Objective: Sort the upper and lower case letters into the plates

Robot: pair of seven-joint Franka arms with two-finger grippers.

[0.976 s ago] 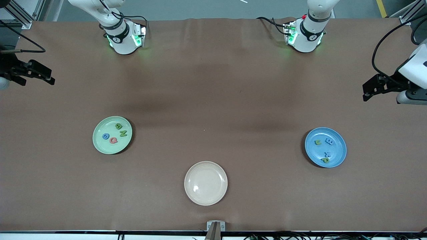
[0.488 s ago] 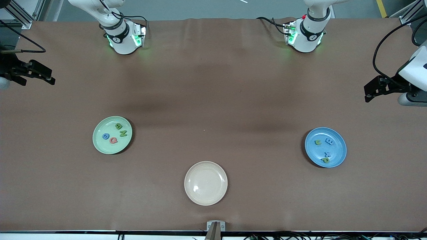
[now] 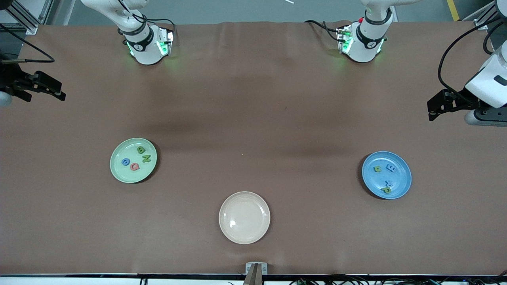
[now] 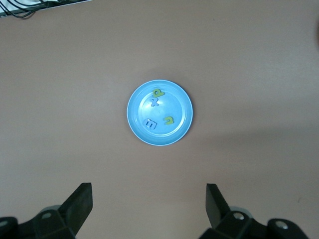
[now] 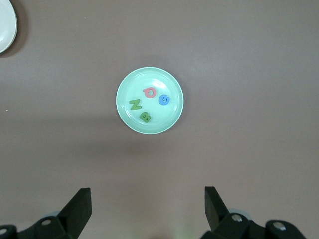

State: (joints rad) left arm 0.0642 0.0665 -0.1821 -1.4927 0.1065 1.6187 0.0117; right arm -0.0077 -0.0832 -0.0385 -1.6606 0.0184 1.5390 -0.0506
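Observation:
The pale mint plate (image 3: 119,174) holds the capitals: green B (image 3: 140,150), green N (image 3: 146,158), blue G (image 3: 125,162) and red Q (image 3: 135,166). The blue plate (image 3: 405,185) holds green u (image 3: 377,169), blue m (image 3: 391,168), blue x (image 3: 389,183) and green p (image 3: 386,190). My right gripper (image 3: 61,94) is open and empty, high over its end of the table; its wrist view (image 5: 148,199) looks down on the mint plate (image 5: 149,127). My left gripper (image 3: 431,112) is open and empty, high over its end; its wrist view (image 4: 148,199) shows the blue plate (image 4: 134,124).
An empty cream-beige plate (image 3: 244,233) lies nearest the front camera, between the two other plates; its edge shows in the right wrist view (image 5: 5,25). The arm bases (image 3: 147,47) (image 3: 362,45) stand along the table's back edge. A small clamp (image 3: 256,269) sits at the front edge.
My left arm has shifted slightly over its end of the table. The right arm, the plates and the letters have not moved.

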